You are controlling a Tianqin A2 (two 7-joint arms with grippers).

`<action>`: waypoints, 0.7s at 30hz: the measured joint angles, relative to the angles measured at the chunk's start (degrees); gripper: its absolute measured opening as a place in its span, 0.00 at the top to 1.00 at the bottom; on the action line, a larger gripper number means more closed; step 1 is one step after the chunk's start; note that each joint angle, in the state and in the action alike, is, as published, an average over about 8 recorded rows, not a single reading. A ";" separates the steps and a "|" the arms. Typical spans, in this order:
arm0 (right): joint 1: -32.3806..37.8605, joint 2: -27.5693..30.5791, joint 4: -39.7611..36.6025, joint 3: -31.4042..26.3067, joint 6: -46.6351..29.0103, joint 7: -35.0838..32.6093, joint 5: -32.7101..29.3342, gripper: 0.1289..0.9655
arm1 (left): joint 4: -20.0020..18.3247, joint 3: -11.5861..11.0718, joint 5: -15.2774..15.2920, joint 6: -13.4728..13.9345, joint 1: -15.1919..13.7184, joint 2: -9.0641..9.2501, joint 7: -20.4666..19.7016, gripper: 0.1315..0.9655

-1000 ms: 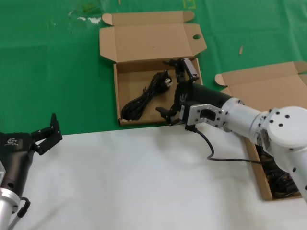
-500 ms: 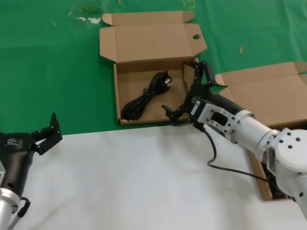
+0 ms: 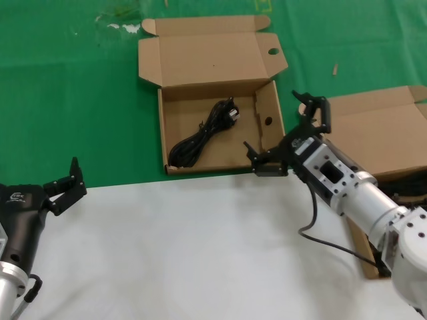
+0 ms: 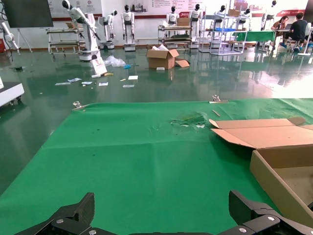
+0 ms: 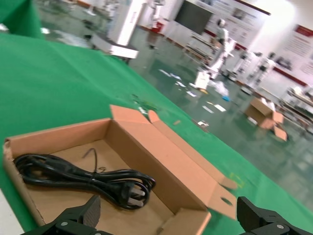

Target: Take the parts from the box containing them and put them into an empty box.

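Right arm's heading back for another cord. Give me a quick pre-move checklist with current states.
1. Right gripper open and holding nothing: ok.
2. One cord lies flat inside the holed box: ok.
3. Right gripper clear of that box's wall: not yet, one finger is still over the box.
4. Source box lid open: ok.
5. Cords left in the source box: cannot tell, the arm hides most of it.
6. Left gripper parked open at the table's near left: ok.
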 joint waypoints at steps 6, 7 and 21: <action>-3.53 -0.01 3.04 1.80 2.90 4.29 1.19 0.00 | 0.00 0.00 0.00 0.00 0.00 0.00 0.01 0.00; -4.13 -0.01 3.56 2.11 3.39 5.02 1.39 0.00 | 0.00 0.00 0.00 0.00 0.00 0.00 0.01 0.00; -12.32 -0.02 10.60 6.28 10.15 15.05 4.18 0.00 | 0.00 0.00 -0.01 0.00 0.00 0.00 0.00 0.00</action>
